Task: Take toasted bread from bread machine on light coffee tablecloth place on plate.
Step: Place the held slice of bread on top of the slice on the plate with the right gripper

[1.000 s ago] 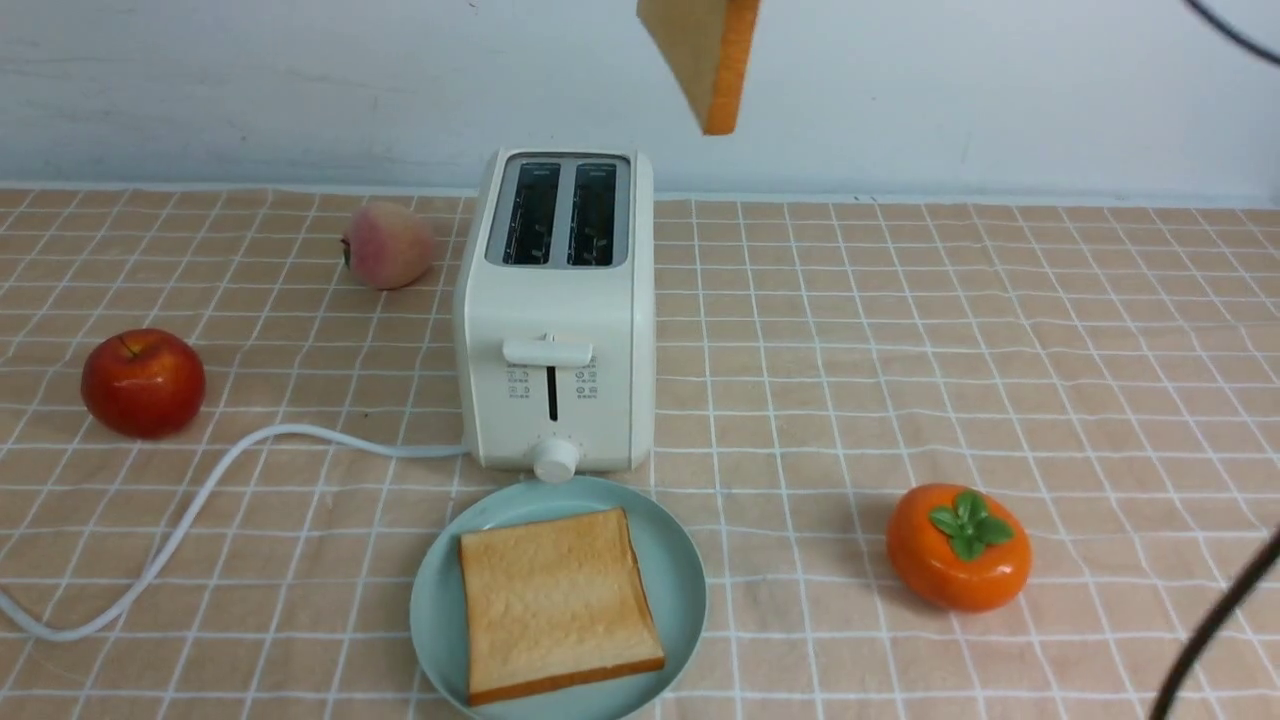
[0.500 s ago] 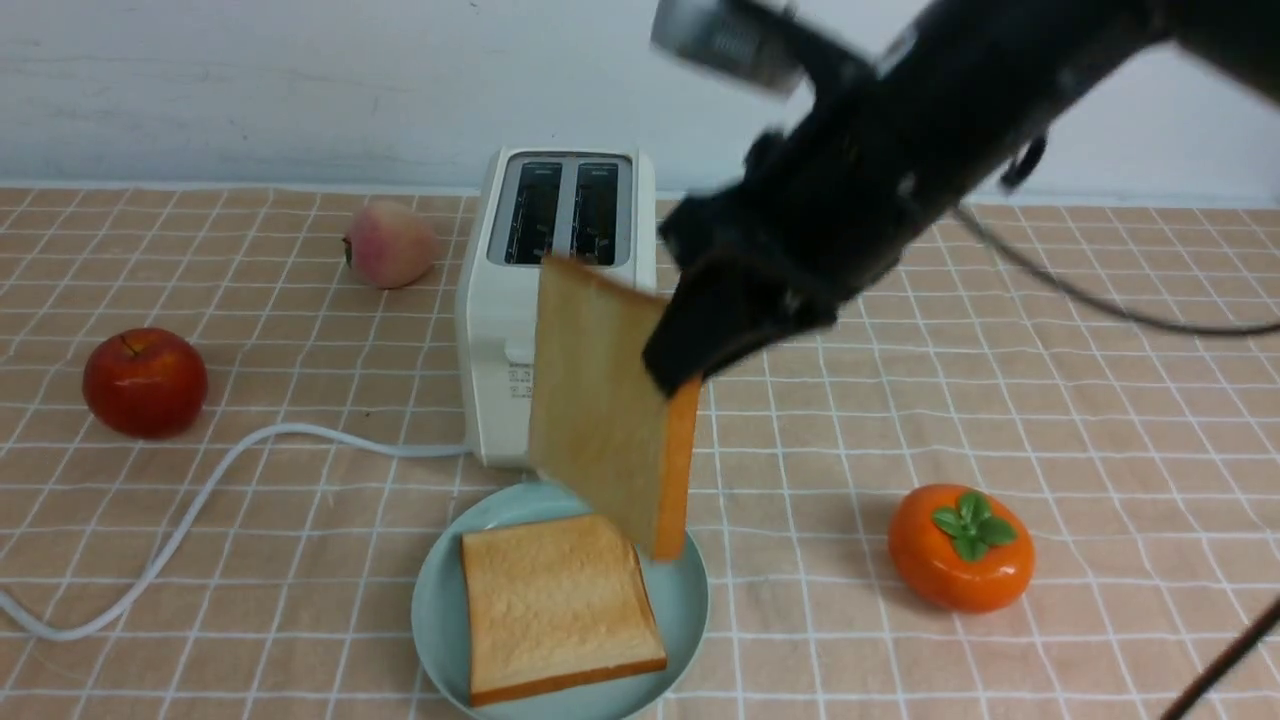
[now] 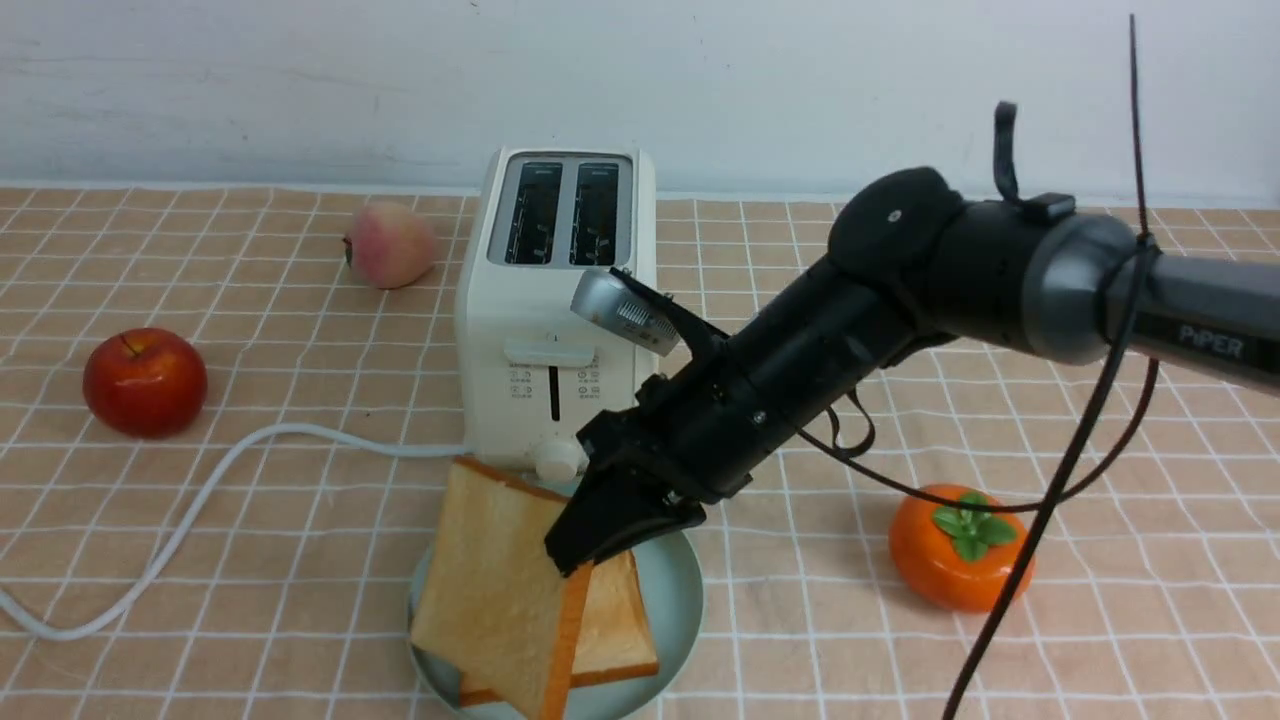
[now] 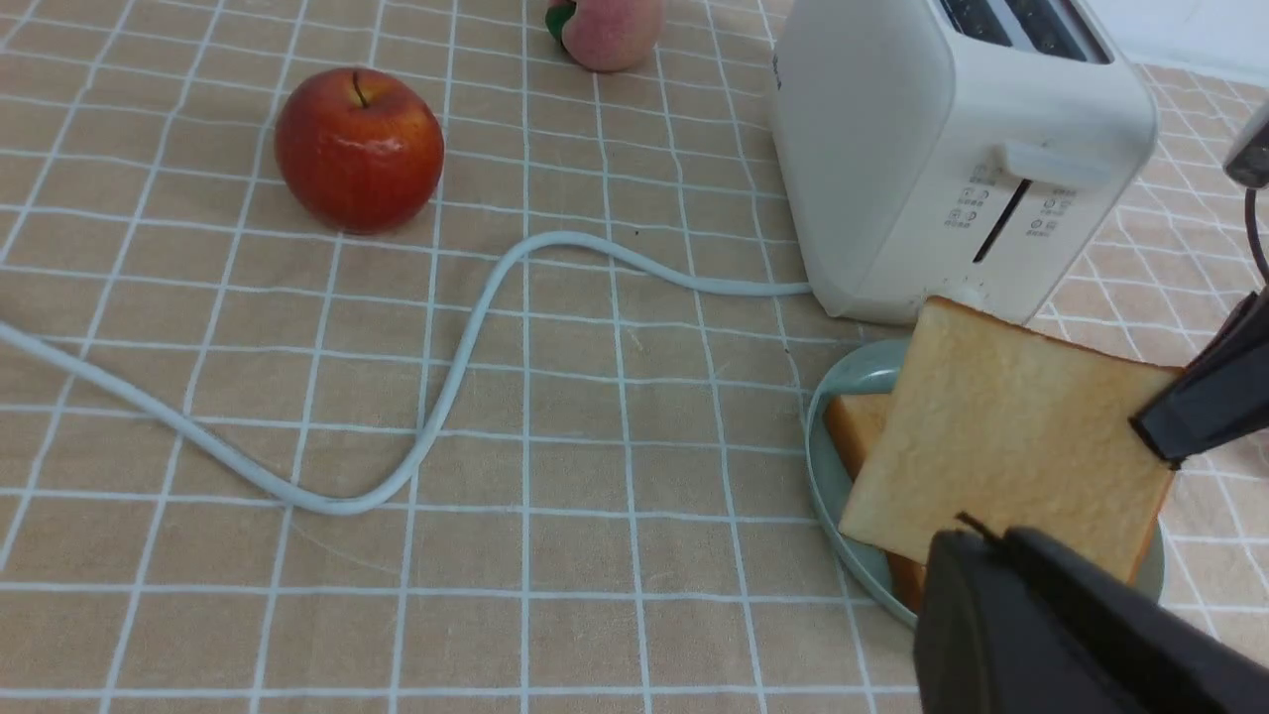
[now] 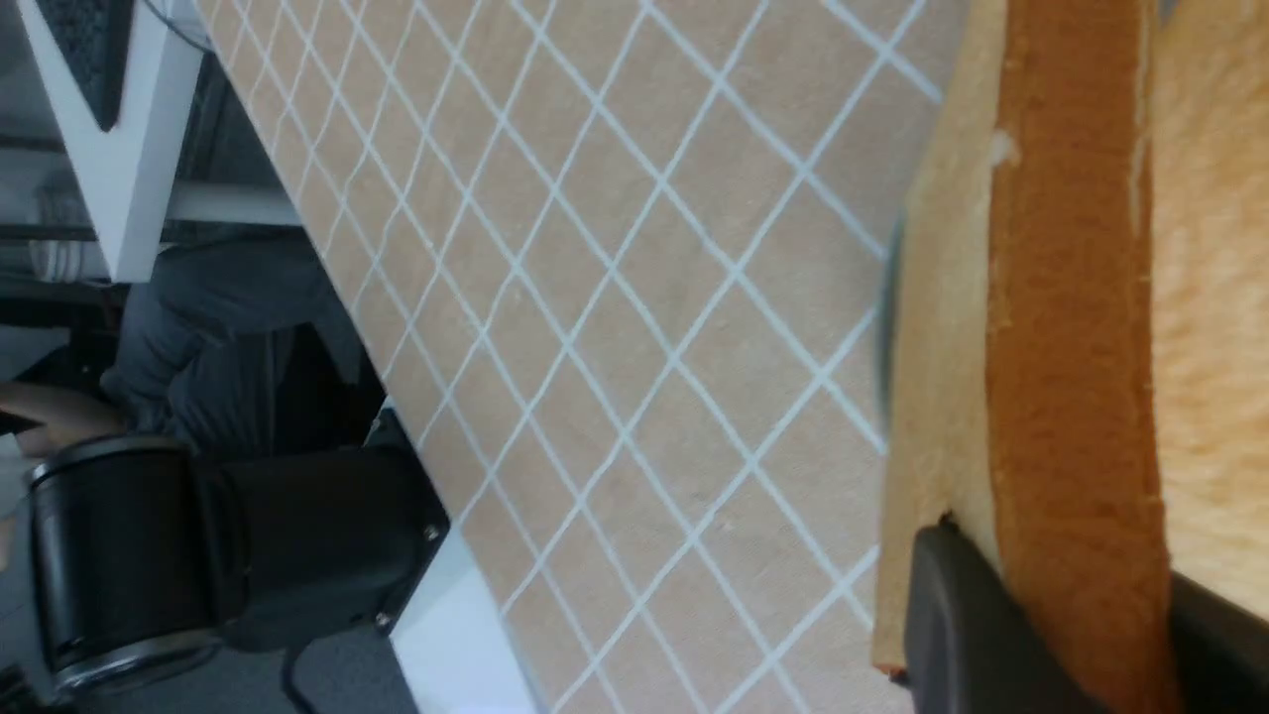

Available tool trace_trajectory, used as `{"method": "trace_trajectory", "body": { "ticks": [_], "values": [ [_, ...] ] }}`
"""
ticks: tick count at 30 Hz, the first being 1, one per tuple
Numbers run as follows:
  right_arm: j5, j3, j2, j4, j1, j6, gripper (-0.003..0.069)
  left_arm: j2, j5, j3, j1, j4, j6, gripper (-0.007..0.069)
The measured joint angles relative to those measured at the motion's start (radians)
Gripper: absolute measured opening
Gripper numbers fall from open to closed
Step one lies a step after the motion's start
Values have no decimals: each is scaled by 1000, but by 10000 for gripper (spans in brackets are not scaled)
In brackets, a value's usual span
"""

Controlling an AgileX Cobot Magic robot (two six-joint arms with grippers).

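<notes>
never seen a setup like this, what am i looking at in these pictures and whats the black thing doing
This is a robot with two arms, each ending in a pincer. The wide picture looks forward from between the arms; the other two come from cameras on its wrists. The black arm is the right one: its right pincer is shut on a toast slice, held tilted over the green plate, where a second slice lies flat. Behind stands the white toaster, slots empty. An apple, a peach and a persimmon sit on the checked tablecloth. The left pincer shows only partly, in the left wrist picture.
</notes>
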Motion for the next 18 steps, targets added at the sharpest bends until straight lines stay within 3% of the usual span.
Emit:
{"method": "trace_trajectory", "body": {
  "ticks": [7, 10, 15, 18],
  "values": [
    [-31, 0, 10, -97, 0, 105, 131, 0, 26, 0, 0, 0, 0, -14],
    [-36, -2, 9, -188, 0, 162, 204, 0, 28, 0, 0, 0, 0, -14],
    [26, -74, -44, -413, -47, 294, 390, 0, 28, 0, 0, 4, 0, -14],
    [91, -137, -90, -498, -84, 361, 419, 0, 27, 1, 0, 12, 0, -14]
  ]
}}
